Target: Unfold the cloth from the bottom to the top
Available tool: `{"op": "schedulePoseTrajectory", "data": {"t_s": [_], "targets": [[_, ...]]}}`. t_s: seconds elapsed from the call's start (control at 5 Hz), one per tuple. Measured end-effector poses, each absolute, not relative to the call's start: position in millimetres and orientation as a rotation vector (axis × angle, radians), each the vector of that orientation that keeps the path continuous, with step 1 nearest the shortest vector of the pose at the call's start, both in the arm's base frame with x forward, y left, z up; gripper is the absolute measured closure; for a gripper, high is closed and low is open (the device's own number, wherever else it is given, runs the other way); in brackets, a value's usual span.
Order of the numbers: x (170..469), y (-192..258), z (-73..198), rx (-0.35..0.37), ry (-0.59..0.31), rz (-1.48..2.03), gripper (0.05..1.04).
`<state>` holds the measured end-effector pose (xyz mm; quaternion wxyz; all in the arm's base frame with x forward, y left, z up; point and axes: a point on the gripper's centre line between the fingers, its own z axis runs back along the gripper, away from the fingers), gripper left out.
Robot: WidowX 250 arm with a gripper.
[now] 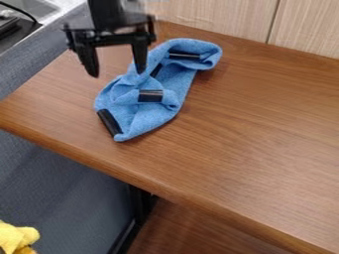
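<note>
The black gripper [118,72] hangs over the upper left of the wooden table, its two fingers spread wide with nothing between them. Its right fingertip is close to the upper left edge of the blue cloth [173,82]; whether they touch I cannot tell. The cloth lies bunched and folded on the table, running from upper right to lower left. Black strips show on it at its top, middle and lower left corner. A folded-over part lies across its middle, by one of the strips.
The brown wooden table [258,134] has its front edge running from left to lower right. A pale wood-grain panel [212,17] stands behind it. A yellow object [17,238] shows at the lower left, below table height.
</note>
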<state>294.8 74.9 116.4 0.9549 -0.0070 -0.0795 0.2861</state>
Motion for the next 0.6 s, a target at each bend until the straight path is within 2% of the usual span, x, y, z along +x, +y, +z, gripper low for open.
{"op": "schedulePoseTrajectory", "data": {"t_s": [0.2,0.4,0.6], "targets": [[302.9,75.5,96.2,-0.046,-0.139,0.587,0.083],[313.4,80.2,88.4,-0.057,-0.156,0.559,0.083],[318.3,80.5,81.3,-0.071,-0.161,0.535,0.132]]}}
